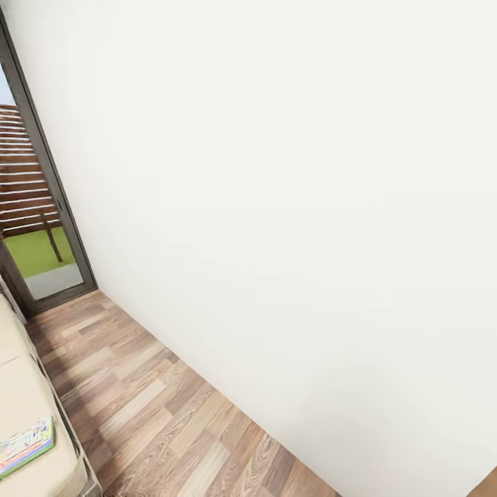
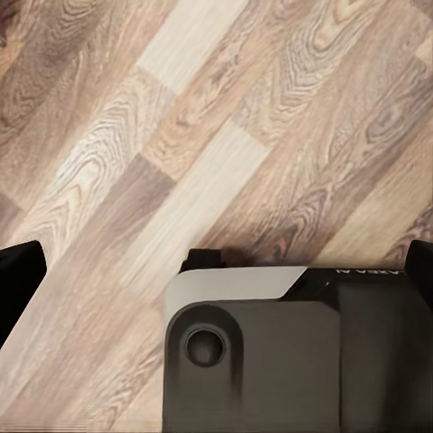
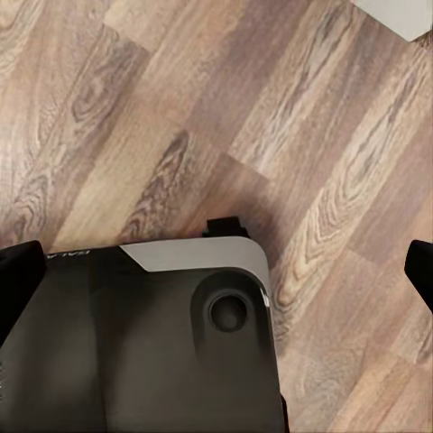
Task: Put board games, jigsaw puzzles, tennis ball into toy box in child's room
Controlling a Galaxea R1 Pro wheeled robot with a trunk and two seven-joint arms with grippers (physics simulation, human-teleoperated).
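Observation:
A colourful flat board game [image 1: 25, 445] lies on the beige bed [image 1: 27, 393] at the lower left of the head view. In the left wrist view, my left gripper [image 2: 221, 260] hangs over the wooden floor, its dark fingertips [image 2: 20, 275] far apart with nothing between them. My right gripper [image 3: 223, 262] in the right wrist view is just as wide open and empty, both fingertips [image 3: 18, 275] showing at the frame's edges. The table, toy box, puzzles and tennis ball are out of view.
A plain white wall [image 1: 290, 207] runs close along the right. Wood plank floor [image 1: 159, 407] forms a lane between bed and wall, leading to a glass door [image 1: 41, 228] at the far left. My dark base [image 2: 280, 361] sits below both grippers.

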